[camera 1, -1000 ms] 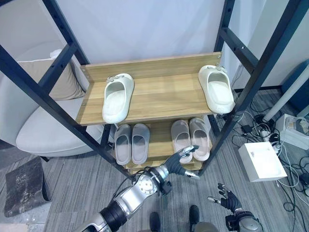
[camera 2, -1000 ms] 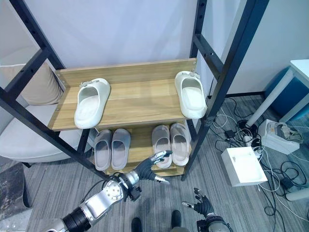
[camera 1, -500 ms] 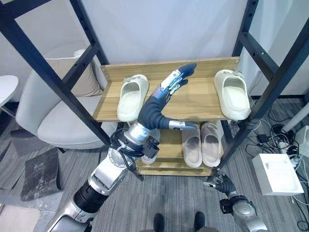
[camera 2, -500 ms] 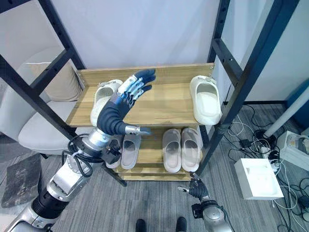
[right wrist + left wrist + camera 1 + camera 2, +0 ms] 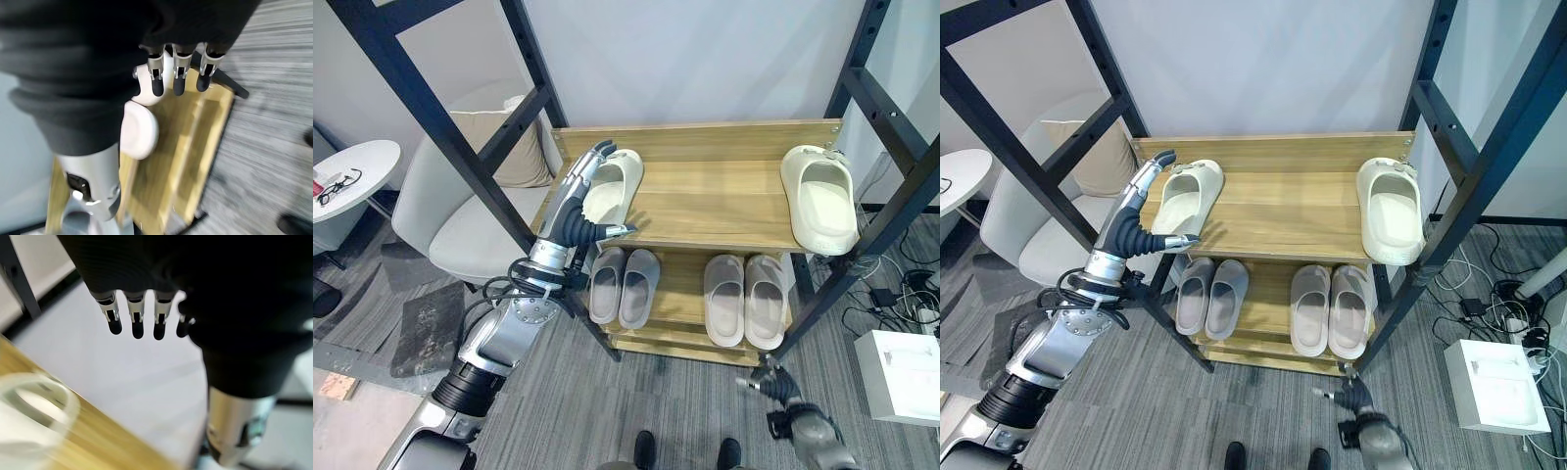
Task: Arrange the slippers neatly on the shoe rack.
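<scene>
Wooden shoe rack (image 5: 705,211) at frame centre, two shelves inside a black metal frame (image 5: 440,137). On the top shelf, one white slipper (image 5: 613,184) at the left end and another white slipper (image 5: 819,196) at the right end, well apart, toes toward the wall. On the lower shelf, a grey slipper pair (image 5: 623,285) at left and a pinkish-beige pair (image 5: 745,299) at right. Left hand (image 5: 576,204) raised at centre-left beside the left white slipper, fingers straight and spread, thumb stuck out toward the shelf edge, holding nothing; cannot tell whether fingertips touch the slipper. Left wrist view adds straight dark-tipped fingers (image 5: 136,325) over the wooden shelf with the pale slipper rim at lower left. Right hand (image 5: 771,380) low at bottom right above grey carpet, fingers loosely open, empty; right wrist view confirms extended fingers (image 5: 178,76) pointing at the rack's lower shelves. Cushioned armchair (image 5: 460,215) at left, small round table (image 5: 352,171) at far left, white box (image 5: 906,377) and cables at lower right.
</scene>
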